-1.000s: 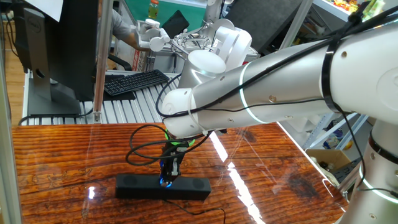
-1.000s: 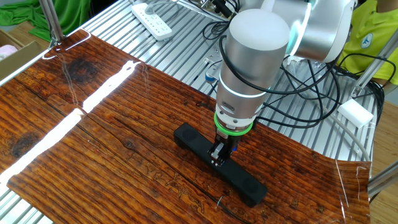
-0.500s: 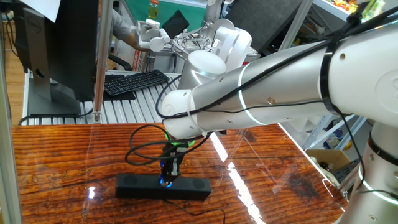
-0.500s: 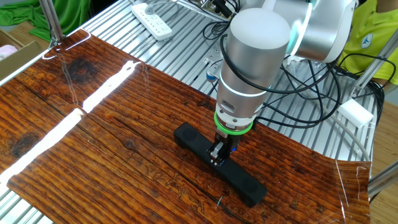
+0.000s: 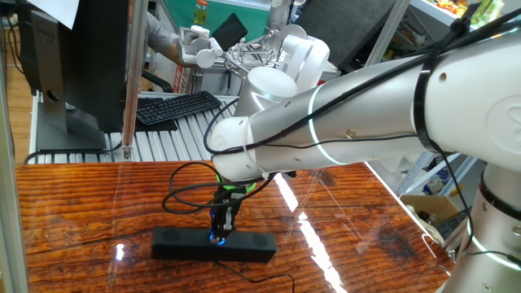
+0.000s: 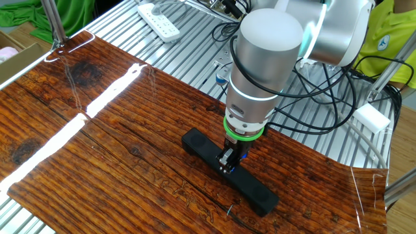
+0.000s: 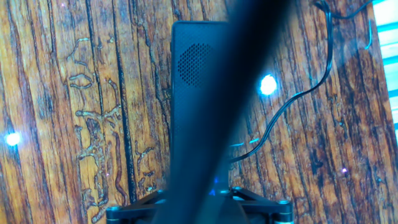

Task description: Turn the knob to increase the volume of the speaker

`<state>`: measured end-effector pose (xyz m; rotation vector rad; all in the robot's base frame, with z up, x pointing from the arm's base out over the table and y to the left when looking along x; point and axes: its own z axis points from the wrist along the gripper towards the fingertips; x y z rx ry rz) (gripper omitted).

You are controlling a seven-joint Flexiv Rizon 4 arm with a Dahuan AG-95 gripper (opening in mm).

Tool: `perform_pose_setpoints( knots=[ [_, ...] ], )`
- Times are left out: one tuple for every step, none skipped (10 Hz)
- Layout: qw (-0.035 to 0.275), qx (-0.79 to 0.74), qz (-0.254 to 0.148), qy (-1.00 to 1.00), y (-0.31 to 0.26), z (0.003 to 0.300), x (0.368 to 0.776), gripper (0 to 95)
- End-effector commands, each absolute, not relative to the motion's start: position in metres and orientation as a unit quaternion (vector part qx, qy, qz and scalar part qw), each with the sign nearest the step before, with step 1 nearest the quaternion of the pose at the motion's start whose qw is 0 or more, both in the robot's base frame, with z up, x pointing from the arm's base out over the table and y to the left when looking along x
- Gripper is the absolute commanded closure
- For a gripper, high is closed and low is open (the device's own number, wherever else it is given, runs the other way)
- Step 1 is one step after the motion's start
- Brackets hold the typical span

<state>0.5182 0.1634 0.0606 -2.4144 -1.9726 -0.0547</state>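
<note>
Gripper [image 6: 229, 162] unchanged from a second ago, clamped on knob [image 5: 217, 238] mid-speaker [image 6: 201, 147]. Speaker sits well inside table [image 6: 97, 149] edges; bare wood all round.

Two opposite fixed views and a close, downward hand view share the speaker [image 5: 213, 245].

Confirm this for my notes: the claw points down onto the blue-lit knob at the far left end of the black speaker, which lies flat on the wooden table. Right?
Not quite. The claw meets the knob at the middle of the speaker, not its left end; one fixed view shows equal lengths of bar either side. The rest holds: speaker flat on the wooden table.
</note>
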Motion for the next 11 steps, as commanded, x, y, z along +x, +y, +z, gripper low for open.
perform_pose_setpoints(
  knots=[
    [0.01,-0.778,-0.018,-0.627,0.1635,0.0416,0.5186,95.0],
    [0.01,-0.78,-0.018,-0.626,0.1635,0.0416,0.5186,95.0],
    [0.01,-0.781,-0.018,-0.624,0.1635,0.0416,0.5186,95.0],
    [0.009,-0.783,-0.019,-0.622,0.1635,0.0416,0.5186,95.0],
    [0.009,-0.786,-0.02,-0.618,0.1635,0.0416,0.5186,95.0],
    [0.008,-0.788,-0.021,-0.616,0.1635,0.0416,0.5186,95.0],
    [0.008,-0.788,-0.021,-0.615,0.1635,0.0416,0.5186,95.0],
    [0.008,-0.792,-0.021,-0.61,0.1635,0.0416,0.5187,95.0],
    [0.008,-0.795,-0.023,-0.606,0.1634,0.0416,0.5187,95.0],
    [0.006,-0.796,-0.023,-0.604,0.1633,0.0414,0.5188,95.0],
    [0.005,-0.797,-0.023,-0.603,0.1633,0.0414,0.5188,95.0]
  ],
)
